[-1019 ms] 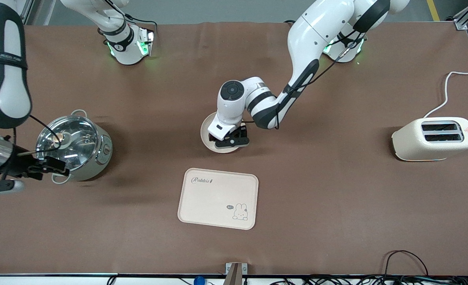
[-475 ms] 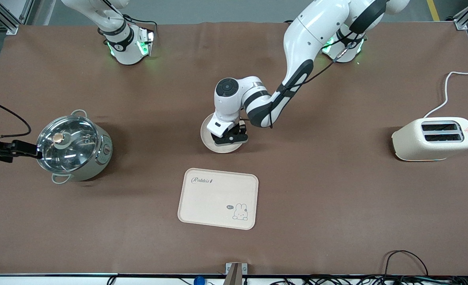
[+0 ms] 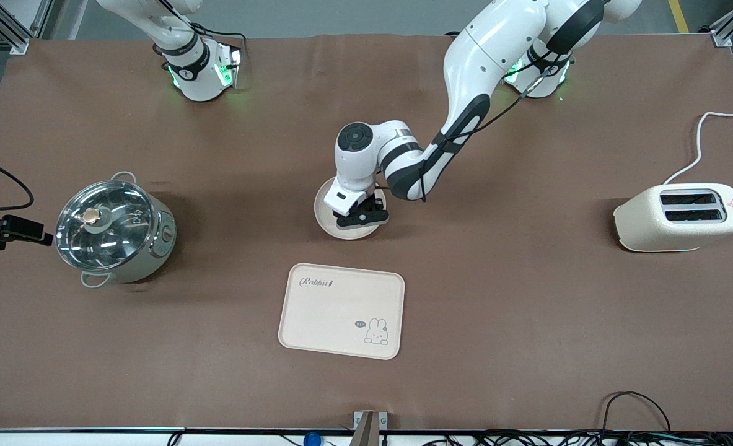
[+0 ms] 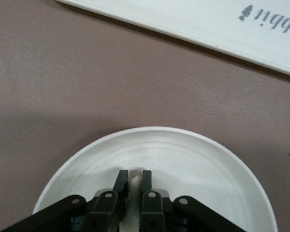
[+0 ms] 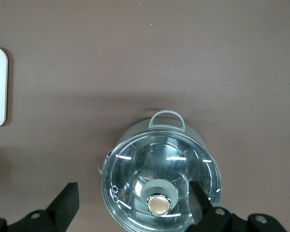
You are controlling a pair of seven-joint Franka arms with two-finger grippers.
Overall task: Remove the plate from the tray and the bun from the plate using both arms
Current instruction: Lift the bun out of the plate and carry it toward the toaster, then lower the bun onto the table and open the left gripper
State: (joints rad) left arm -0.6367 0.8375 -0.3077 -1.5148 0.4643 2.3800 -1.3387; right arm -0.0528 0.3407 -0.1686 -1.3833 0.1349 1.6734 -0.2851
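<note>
The round cream plate [image 3: 324,214] sits on the brown table, farther from the front camera than the rectangular "Rabbit" tray [image 3: 341,310], which holds nothing. My left gripper [image 3: 361,218] is down in the plate; in the left wrist view this gripper [image 4: 133,174] is shut on the small pale bun [image 4: 135,178], which shows between the fingertips above the plate [image 4: 193,159]. The bun is hidden in the front view. My right gripper [image 3: 13,230] is open and holds nothing, high over the pot at the right arm's end of the table [image 5: 134,205].
A steel pot with a glass lid [image 3: 115,229] stands at the right arm's end; it also shows in the right wrist view [image 5: 159,179]. A cream toaster [image 3: 679,217] with a white cord stands at the left arm's end. Cables lie along the table's near edge.
My right arm has pulled back from over the pot toward the edge of the view. My left gripper has shifted slightly on the plate.
</note>
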